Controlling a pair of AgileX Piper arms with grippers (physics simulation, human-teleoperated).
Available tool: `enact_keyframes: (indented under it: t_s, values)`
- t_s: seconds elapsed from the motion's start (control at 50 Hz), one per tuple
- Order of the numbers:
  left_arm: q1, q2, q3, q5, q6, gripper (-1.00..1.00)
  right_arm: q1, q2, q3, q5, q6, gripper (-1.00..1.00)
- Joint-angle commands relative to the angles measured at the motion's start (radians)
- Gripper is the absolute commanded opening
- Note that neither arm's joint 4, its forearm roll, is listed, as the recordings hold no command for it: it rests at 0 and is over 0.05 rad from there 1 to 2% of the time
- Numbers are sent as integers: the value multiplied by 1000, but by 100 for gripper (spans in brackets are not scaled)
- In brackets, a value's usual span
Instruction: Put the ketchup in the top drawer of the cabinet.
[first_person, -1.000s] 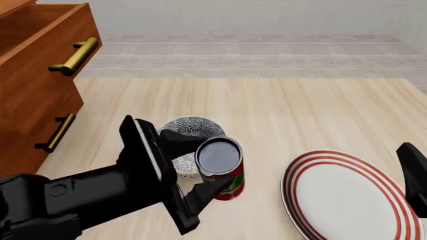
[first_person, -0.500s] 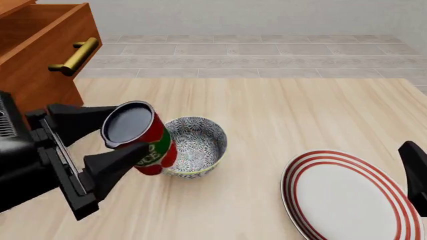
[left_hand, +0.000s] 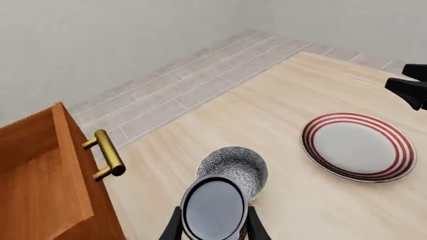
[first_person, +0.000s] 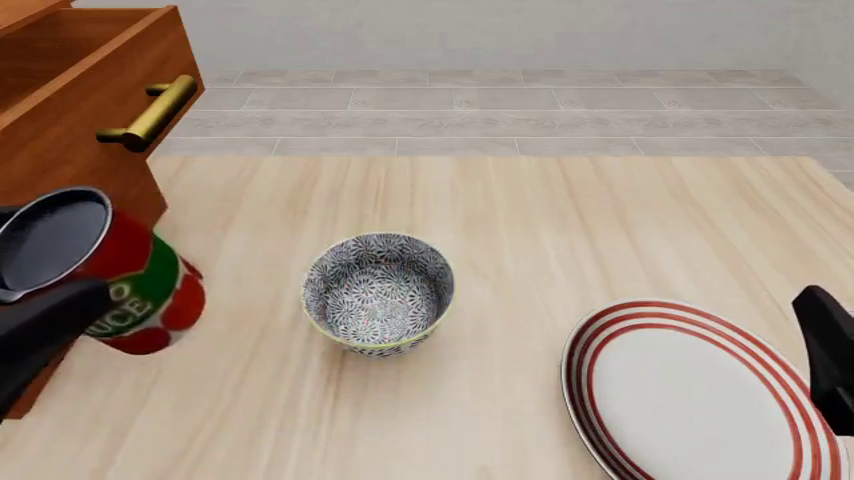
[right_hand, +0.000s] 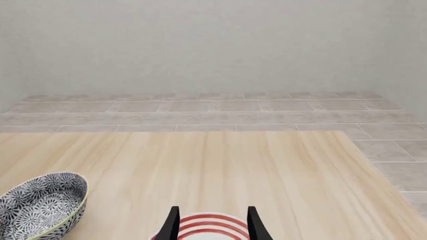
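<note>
I swing the ketchup (first_person: 114, 275) hard toward nine o'clock: a second ago it hung over the desk (first_person: 534, 230) just beside the bowl (first_person: 379, 292), on its five o'clock side; now it rides at the front view's left edge, close against the cabinet (first_person: 60, 150) and well apart from the bowl. My left tool (left_hand: 213, 229) is clamped on the can, one finger on each side of its dark silver-rimmed top, and the can leans a little rather than standing upright.

By my reading, the carry is more than half done. The top drawer (first_person: 54, 60) stands pulled out at about eleven o'clock, its brass handle (first_person: 147, 112) above the can, so I judge the lift over the drawer front and the release are what remain.

The bowl sits empty near the desk's middle. The red-ringed plate (first_person: 694, 395) at five o'clock holds nothing. The drawer's inside shows only bare wood where I can see it; most of it lies outside the pictures.

My right tool (right_hand: 212, 225) hovers above the plate's rim, fingers spread apart, carrying nothing.
</note>
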Motion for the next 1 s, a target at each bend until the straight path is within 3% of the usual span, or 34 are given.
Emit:
enact_keyframes:
  t_s: [0.02, 0.08, 0.12, 0.26, 0.62, 0.66, 0.72, 1.0]
  values:
    - [80, -121, -78, 182, 57, -100, 1, -1, 3, -3, -1, 100]
    - [92, -116, -125, 222, 46, -100, -1, -1, 4, -4, -1, 100]
    - [108, -126, -150, 247, 75, -100, -1, 0, 6, -6, -1, 100]
    - [118, -86, -217, 329, 31, -100, -1, 0, 10, -9, 2, 100]
    - [144, -56, -396, 470, 74, -100, -2, -4, 13, -12, 7, 100]
    - [120, -13, -424, 482, -20, -100, -2, -4, 12, -11, 7, 100]
    - [163, -11, -439, 485, 22, -100, -3, -4, 10, -9, 8, 100]
    - [227, 24, -571, 550, 86, -100, -4, 0, 8, -14, 12, 100]
